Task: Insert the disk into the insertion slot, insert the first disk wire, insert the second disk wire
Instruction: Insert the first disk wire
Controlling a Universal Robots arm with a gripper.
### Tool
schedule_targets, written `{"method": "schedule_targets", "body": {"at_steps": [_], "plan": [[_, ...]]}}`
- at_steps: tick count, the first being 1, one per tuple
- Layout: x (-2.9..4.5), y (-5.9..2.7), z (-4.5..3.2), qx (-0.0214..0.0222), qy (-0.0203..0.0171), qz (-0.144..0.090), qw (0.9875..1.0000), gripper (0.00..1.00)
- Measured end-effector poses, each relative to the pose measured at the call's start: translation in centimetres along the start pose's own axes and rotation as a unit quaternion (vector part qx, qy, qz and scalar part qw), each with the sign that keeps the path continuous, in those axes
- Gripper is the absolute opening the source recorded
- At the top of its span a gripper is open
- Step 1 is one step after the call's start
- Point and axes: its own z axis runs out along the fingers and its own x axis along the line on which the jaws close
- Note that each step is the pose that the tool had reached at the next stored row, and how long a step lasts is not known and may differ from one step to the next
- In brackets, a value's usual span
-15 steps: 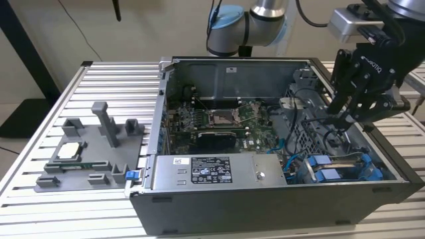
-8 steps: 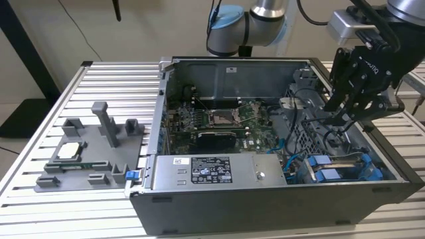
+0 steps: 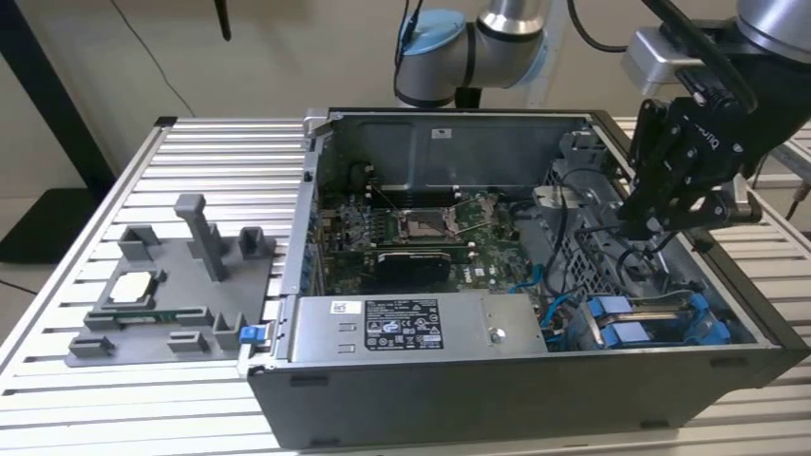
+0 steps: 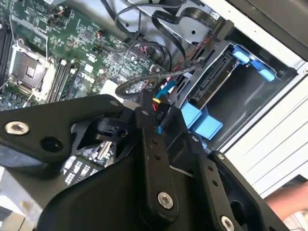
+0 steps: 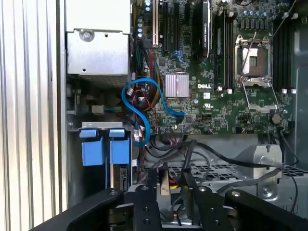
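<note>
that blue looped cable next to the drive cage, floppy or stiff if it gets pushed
Probably springy, not limp: the blue cable holds an open loop over the motherboard. Likely light, being thin. Pushed, it would probably bend aside, pivoting where it meets the board.

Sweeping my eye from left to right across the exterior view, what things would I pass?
The grey parts holder → silver processor socket → gripper, shut on a wire connector, as the second wrist view shows.
</note>
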Motion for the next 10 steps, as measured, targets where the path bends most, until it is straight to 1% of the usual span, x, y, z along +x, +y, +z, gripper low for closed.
{"method": "schedule_targets", "body": {"at_steps": [1, 2, 3, 4, 5, 7, 10], "plan": [[0.0, 0.0, 0.03, -0.0001, -0.0034, 0.0, 1.0, 0.0], [0.01, 0.0, 0.06, -0.0002, -0.005, 0.0, 1.0, 0.0], [-0.01, 0.01, 0.09, -0.0002, -0.0052, 0.0, 1.0, 0.0], [-0.04, 0.01, 0.08, -0.0002, -0.0039, 0.0, 1.0, 0.0], [-0.05, 0.01, 0.08, -0.0001, 0.0008, 0.0, 1.0, 0.0], [-0.12, 0.01, 0.09, 0.0005, 0.0185, 0.001, 0.9998, 0.0], [-0.18, 0.01, 0.1, 0.0013, 0.0456, 0.002, 0.999, 0.0]]}}
